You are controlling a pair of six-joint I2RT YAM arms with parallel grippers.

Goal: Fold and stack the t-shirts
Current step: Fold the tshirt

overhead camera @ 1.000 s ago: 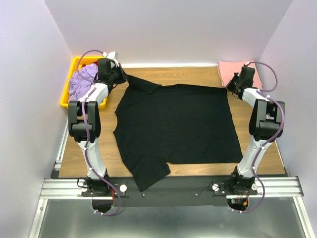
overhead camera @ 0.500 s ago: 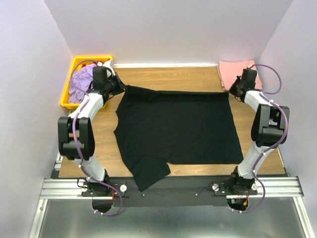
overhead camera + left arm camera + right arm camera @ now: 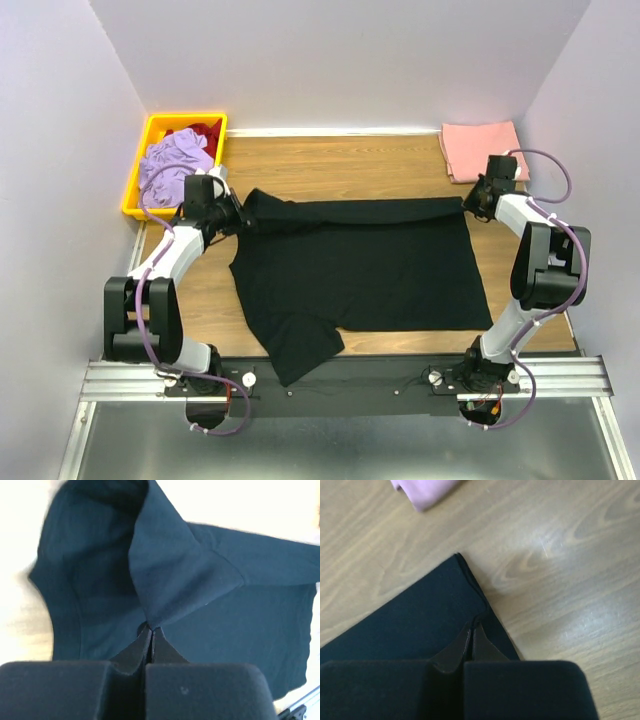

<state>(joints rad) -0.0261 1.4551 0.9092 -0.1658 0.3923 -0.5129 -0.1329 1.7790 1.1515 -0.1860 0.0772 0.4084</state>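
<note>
A black t-shirt (image 3: 360, 270) lies spread on the wooden table, one sleeve hanging over the near edge. Its far hem is lifted and doubled toward me in a narrow fold. My left gripper (image 3: 238, 213) is shut on the far left corner; the left wrist view shows the cloth (image 3: 175, 575) rising in a peak from the closed tips (image 3: 151, 628). My right gripper (image 3: 466, 203) is shut on the far right corner, its tips (image 3: 473, 625) pinching the black edge (image 3: 415, 625) low over the wood. A salmon-pink t-shirt (image 3: 482, 148) lies folded at the back right corner, and the right wrist view catches its edge (image 3: 422, 490).
A yellow bin (image 3: 186, 118) stands off the table's back left corner, holding a crumpled lavender garment (image 3: 172, 165) and a red one (image 3: 205, 132). Purple walls close in on three sides. A metal rail (image 3: 350, 378) carrying the arm bases runs along the near edge.
Both grippers have drawn back toward the near side, each still holding its corner. The black shirt's far edge has come with them and now folds over the shirt's body.
</note>
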